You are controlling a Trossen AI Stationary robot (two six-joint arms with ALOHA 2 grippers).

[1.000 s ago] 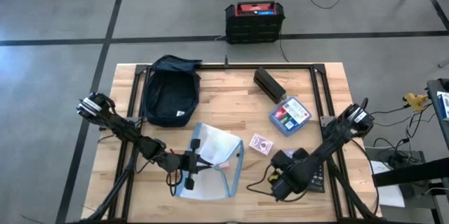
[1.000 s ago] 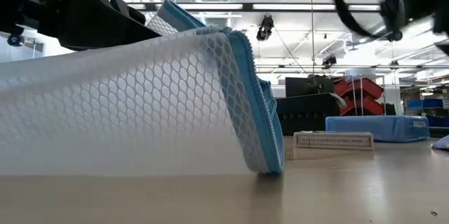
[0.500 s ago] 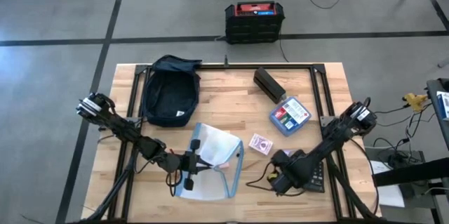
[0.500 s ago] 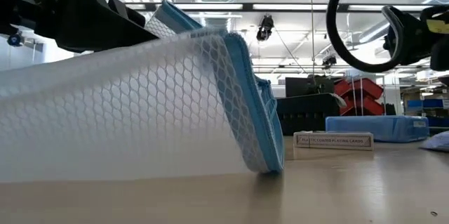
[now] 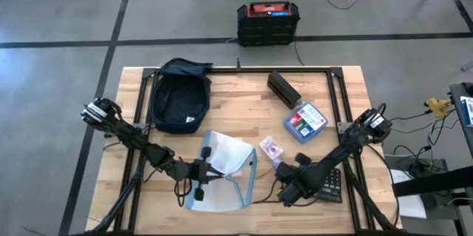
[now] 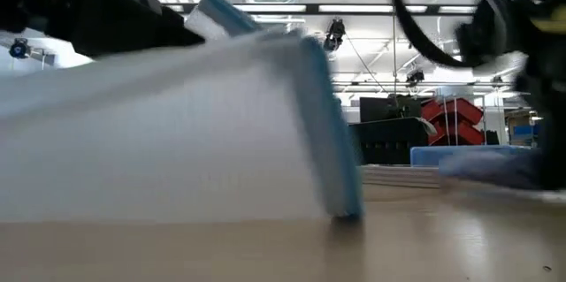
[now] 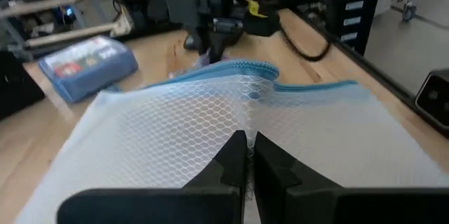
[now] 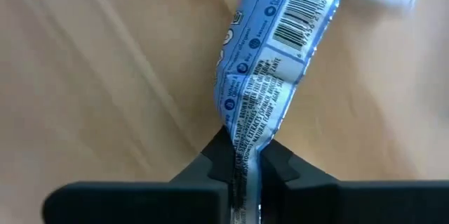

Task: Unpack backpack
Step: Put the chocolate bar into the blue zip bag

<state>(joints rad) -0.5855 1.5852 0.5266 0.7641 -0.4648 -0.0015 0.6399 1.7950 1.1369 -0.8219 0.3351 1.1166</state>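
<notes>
The backpack (image 5: 178,95) lay flat at the far left of the wooden table (image 5: 236,103), well apart from both grippers; dark navy soft fabric, rounded rect. shape, small white mark near its front edge. Nothing touched it.

The mesh pouch (image 5: 224,170), white honeycomb netting w/ light blue zip trim, sat near the front edge, centre-left. The left gripper (image 7: 245,155) was pinched together on the mesh, lifting one side so it stood like a tent in the low view. Compared w/ a sec ago the pouch had barely moved in the high view, though the low view was now smeared, so some motion there.

Main change: the right gripper (image 5: 287,186) had swung from the front right in toward the pouch's right edge, and the small card box (image 5: 269,147) looked nudged slightly. The right wrist view showed its fingers clamped on a thin blue packet (image 8: 266,83), crinkly printed film w/ a barcode. My read: contents were being sorted out on the table, so unpacking seemed well along.

Also out: a blue box w/ red label (image 5: 305,120) and a dark oblong case (image 5: 284,89), both hard-edged.
</notes>
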